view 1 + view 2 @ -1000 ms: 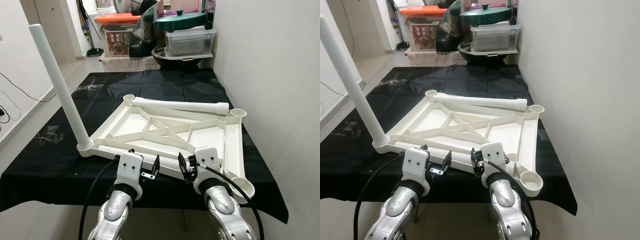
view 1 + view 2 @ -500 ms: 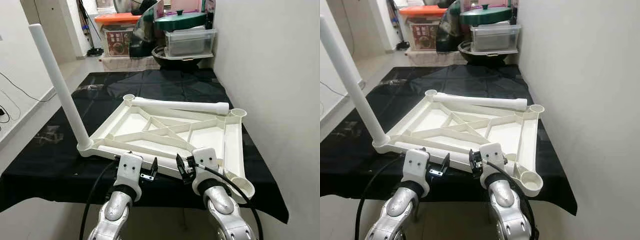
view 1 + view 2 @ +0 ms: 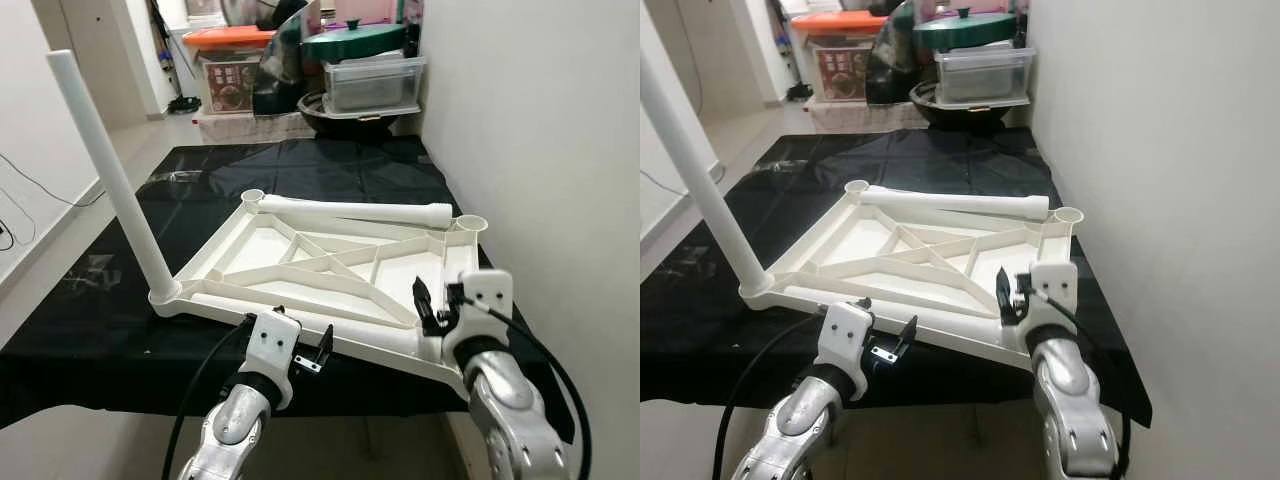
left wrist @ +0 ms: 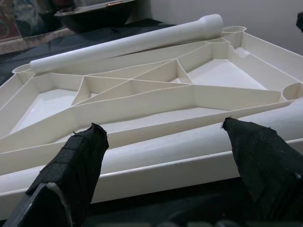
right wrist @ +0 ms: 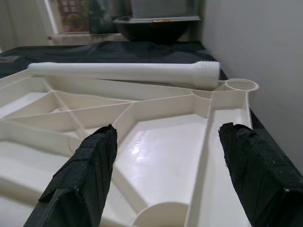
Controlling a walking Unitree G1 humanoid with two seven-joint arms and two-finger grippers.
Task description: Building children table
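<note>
Right gripper (image 3: 432,308) wide open over tabletop (image 3: 330,262), empty

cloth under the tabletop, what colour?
Black, plain and slightly glossy. The cloth shows best in the left eye view, spread beneath the white tabletop.

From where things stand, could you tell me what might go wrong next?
The upside-down tabletop overhangs the black-covered platform's near edge; a nudge from the open right gripper above its near corner could tip it. The loose leg resting across the far rim could roll. The fitted leg leans and may wobble.
</note>
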